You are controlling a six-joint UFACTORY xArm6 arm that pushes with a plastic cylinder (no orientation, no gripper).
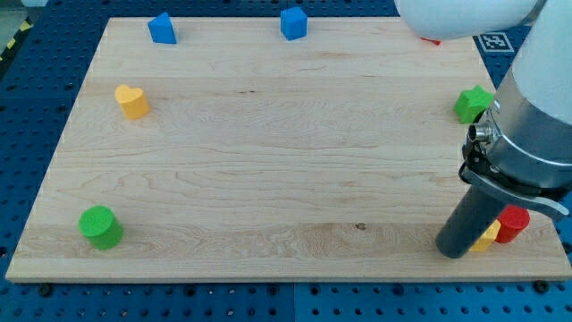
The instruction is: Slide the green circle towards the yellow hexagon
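The green circle (100, 226) is a short green cylinder at the view's bottom left of the wooden board (268, 152). The yellow hexagon (488, 237) sits at the view's bottom right, mostly hidden behind my rod, with only a small yellow edge showing. My tip (453, 251) rests on the board just left of the yellow hexagon, touching or nearly touching it. The tip is far to the right of the green circle, almost the whole board's width away.
A red block (513, 223) sits right of the yellow hexagon. A green block (473, 104) is at the right edge. A yellow heart (131, 101) is at the left. Two blue blocks (162, 28) (293, 22) stand along the top edge. The arm's body (536, 116) covers the right side.
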